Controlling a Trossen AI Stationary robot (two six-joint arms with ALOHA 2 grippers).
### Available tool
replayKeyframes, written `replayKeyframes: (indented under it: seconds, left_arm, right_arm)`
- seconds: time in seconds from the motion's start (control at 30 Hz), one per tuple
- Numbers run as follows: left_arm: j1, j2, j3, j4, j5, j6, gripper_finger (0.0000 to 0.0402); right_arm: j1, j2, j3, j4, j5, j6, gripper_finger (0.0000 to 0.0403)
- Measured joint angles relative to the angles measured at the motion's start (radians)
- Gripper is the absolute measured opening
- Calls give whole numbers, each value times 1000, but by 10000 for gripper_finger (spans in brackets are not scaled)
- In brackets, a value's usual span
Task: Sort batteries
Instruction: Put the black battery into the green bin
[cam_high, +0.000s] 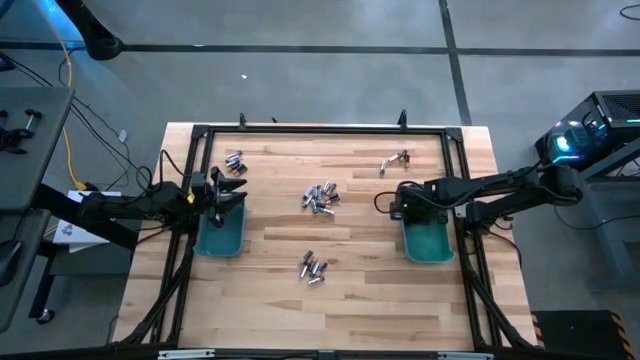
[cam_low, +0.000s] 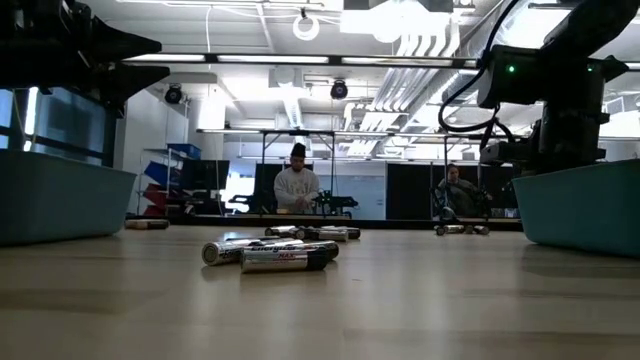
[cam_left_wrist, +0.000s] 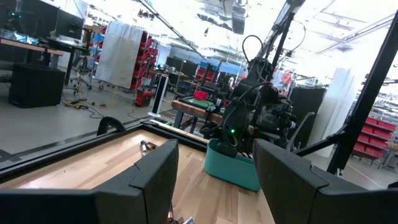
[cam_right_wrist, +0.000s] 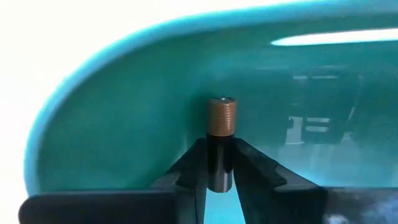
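Observation:
Small batteries lie on the wooden table in loose groups: one at the middle (cam_high: 320, 197), one nearer the near edge (cam_high: 313, 268), one by the far left (cam_high: 235, 160), and a few at the far right (cam_high: 395, 160). My right gripper (cam_right_wrist: 221, 155) hangs over the far end of the right teal bin (cam_high: 430, 242), shut on a dark battery with a copper-brown end (cam_right_wrist: 221, 118). My left gripper (cam_left_wrist: 214, 171) is open and empty over the far end of the left teal bin (cam_high: 220, 232). My right gripper pinches the battery's dark body (cam_right_wrist: 219, 163) between its two fingers (cam_right_wrist: 258, 165). The copper-brown end (cam_right_wrist: 221, 117) sticks out past the fingertips. The battery lies along the fingers and is lifted clear, with the bin's teal inner wall behind it.
A black frame (cam_high: 320, 130) runs along the table's far and side edges. In the low view the nearest batteries (cam_low: 275, 255) lie on their sides between the two bins (cam_low: 60, 205) (cam_low: 585, 205). People sit in the room beyond the table (cam_low: 297, 185).

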Motion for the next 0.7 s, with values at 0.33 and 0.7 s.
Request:
replayKeyframes:
  seconds: [0.33, 0.7]
  left_arm:
    - [0, 0, 0, 20, 0, 1, 202]
    - [0, 0, 0, 30, 0, 0, 202]
  right_arm:
    - [0, 0, 0, 3, -13, -8, 78]
    - [0, -3, 104, -214, -123, -58, 133]
